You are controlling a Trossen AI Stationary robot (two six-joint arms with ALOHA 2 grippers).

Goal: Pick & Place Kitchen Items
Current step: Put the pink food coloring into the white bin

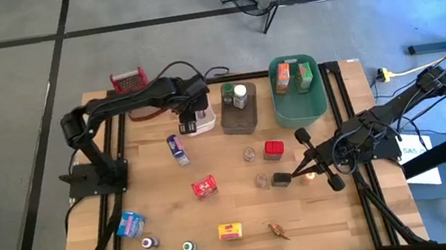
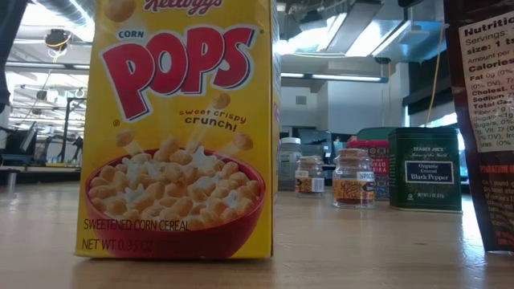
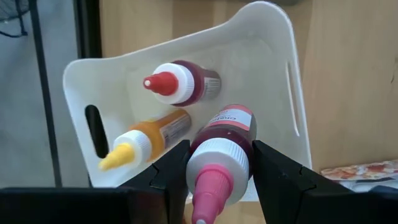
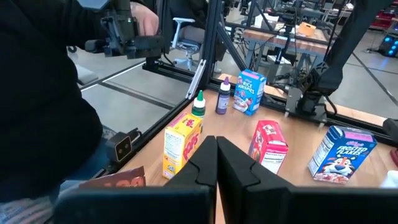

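In the left wrist view my left gripper [image 3: 219,155] is shut on a small dark-red bottle [image 3: 227,127] with a pink nozzle, above the white tub [image 3: 273,56]. Two small bottles stand upright in that tub: a red-capped one [image 3: 183,84] and a yellow-capped one [image 3: 146,140]. From above, this gripper [image 1: 195,116] sits at the table's far side. My right gripper [image 4: 216,152] is shut and holds nothing; it hovers beside a black tin [image 1: 280,178]. Boxes lie on the table: blue [image 1: 176,148], red [image 1: 204,186], yellow [image 1: 230,230]. My left gripper pinches the bottle between its two fingers [image 3: 171,168], at the dark-red body just below the white collar. The fingers come from above, pointing down. The bottle is lifted clear over the tub, nozzle toward the wrist, body toward the tub.
A brown tub [image 1: 239,115] and a green tub [image 1: 300,109] with boxes in it stand at the far side, right of the white tub. A red-topped mesh thing [image 1: 129,80] sits at the far left corner. Small jars [image 1: 249,154], a red tin [image 1: 273,147] and two small bottles [image 1: 149,241] are scattered about.
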